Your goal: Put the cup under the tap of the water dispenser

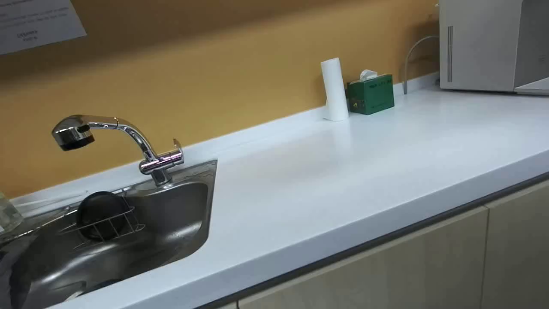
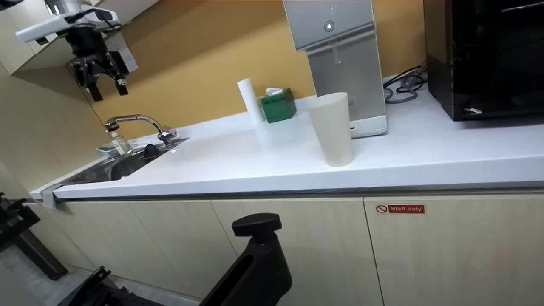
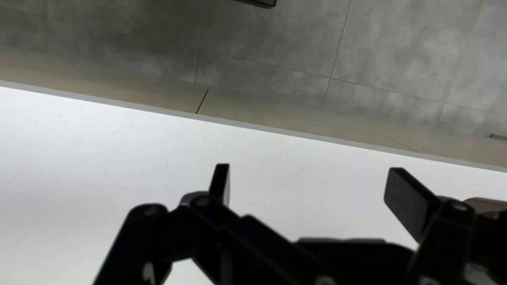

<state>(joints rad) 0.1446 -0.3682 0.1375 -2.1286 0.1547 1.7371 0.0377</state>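
The cup (image 2: 332,129) is standing upright on the counter (image 2: 221,157) in front of the water dispenser (image 2: 352,72), between that and the front edge (image 2: 255,183). Off-white, matte, narrower at the bottom. I'd bet thin plastic, so light, a bit squishy, not too slippery, more likely to tip than break. I'd take it by the sides below the middle: slimmer there, the flare above should stop it sliding down through the grip, and it leaves the top free for the tap (image 2: 337,54). Go easy or you'll squash it oval. Fair warning, the tap's a small pale blur on the dispenser's front, so can't swear how far it sticks out.

The gripper (image 2: 110,93) is up high, well apart from the dispenser over on its sink (image 1: 176,206) side, fingers (image 3: 408,200) spread wide with nothing between them.

Room-wise, there's a long open run of counter on that side of the dispenser, so I'd come in that way. The paper roll (image 2: 250,101) and tissue box (image 2: 278,106) sit farther back there. Other side of the dispenser's got loose cables (image 2: 411,83) and a black appliance (image 2: 493,63), so tighter. Main worry's the front edge: cup's near it, and a nudge away from the dispenser could put it on the floor (image 3: 277,43). The dispenser's white base (image 2: 369,126) looks raised, so lift first.
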